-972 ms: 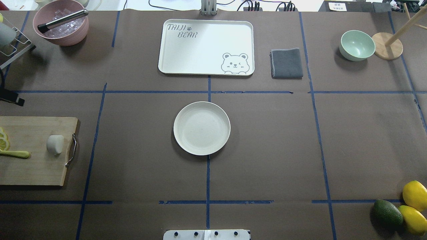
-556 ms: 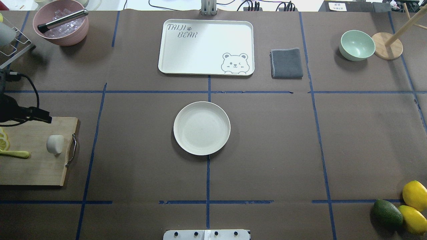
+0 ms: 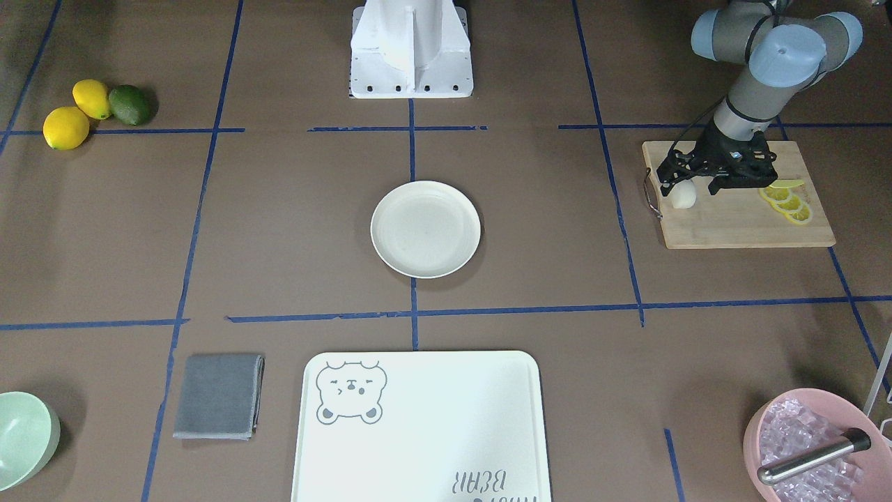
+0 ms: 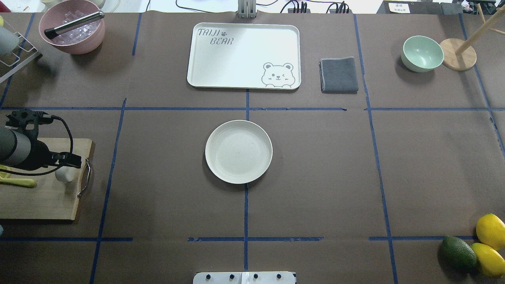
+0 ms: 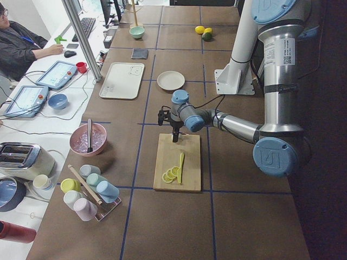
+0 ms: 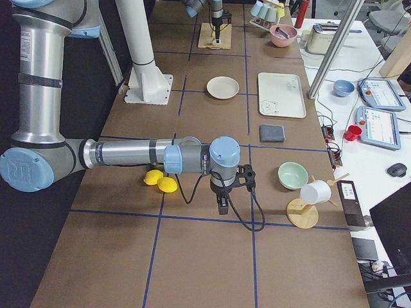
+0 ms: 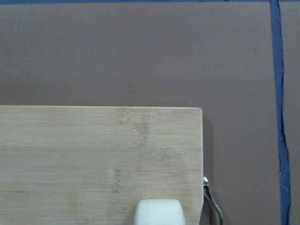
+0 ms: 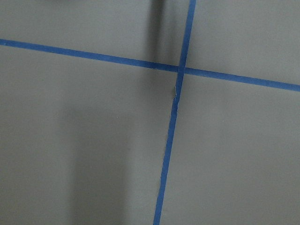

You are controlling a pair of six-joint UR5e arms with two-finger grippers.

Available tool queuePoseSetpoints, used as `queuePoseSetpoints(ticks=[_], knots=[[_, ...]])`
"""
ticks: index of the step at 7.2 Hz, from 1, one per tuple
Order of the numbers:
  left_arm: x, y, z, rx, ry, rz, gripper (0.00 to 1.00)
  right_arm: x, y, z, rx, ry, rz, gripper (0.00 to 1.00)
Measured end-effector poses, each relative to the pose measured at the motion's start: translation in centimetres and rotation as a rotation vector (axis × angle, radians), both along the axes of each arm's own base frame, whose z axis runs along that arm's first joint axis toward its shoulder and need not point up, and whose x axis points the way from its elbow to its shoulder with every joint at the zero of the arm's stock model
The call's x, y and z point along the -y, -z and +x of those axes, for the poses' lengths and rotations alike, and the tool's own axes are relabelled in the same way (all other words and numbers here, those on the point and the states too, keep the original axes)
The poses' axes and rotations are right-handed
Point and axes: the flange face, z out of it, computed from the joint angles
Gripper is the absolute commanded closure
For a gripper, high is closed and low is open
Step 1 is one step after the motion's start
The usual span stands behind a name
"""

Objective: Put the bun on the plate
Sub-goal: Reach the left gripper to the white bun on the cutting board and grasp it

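Note:
The white bun [image 3: 684,198] lies on the wooden cutting board [image 3: 732,223] near its metal handle, at the left edge of the overhead view. My left gripper [image 3: 688,184] hangs just above the bun [image 4: 65,176], fingers apart and pointing down, holding nothing. In the left wrist view only the bun's top [image 7: 158,212] shows, at the bottom edge. The cream plate [image 4: 238,152] sits bare at the table's middle, well to the right of the board. My right gripper [image 6: 221,204] shows only in the exterior right view, low over bare table; it is empty, but I cannot tell whether it is open or closed.
Lemon slices [image 3: 787,202] and a green knife [image 4: 17,182] lie on the board behind the gripper. A bear-printed tray [image 4: 244,55], grey cloth [image 4: 339,75], mint bowl [image 4: 422,53] and pink ice bowl [image 4: 73,27] line the far side. Lemons and an avocado [image 4: 473,248] sit near right.
My left arm has come in from the left edge over the cutting board and down toward the bun, now covering its top. The bun and plate have not moved.

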Motion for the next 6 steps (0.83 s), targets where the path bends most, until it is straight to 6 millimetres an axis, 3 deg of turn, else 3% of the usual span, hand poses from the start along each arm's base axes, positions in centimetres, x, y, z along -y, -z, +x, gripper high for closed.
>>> queuePoseSetpoints(ticks=[2, 5, 6], knots=[[-0.3, -0.2, 0.5, 0.006, -0.015, -0.001, 0.57, 0.0, 0.0, 0.0, 0.001, 0.000, 0.001, 0.00], [-0.4, 0.1, 0.6, 0.004, -0.021, 0.002, 0.58, 0.0, 0.3, 0.0, 0.003, 0.001, 0.006, 0.00], [-0.4, 1.4, 0.6, -0.003, -0.023, 0.005, 0.58, 0.0, 0.4, -0.1, 0.006, 0.001, 0.007, 0.00]])
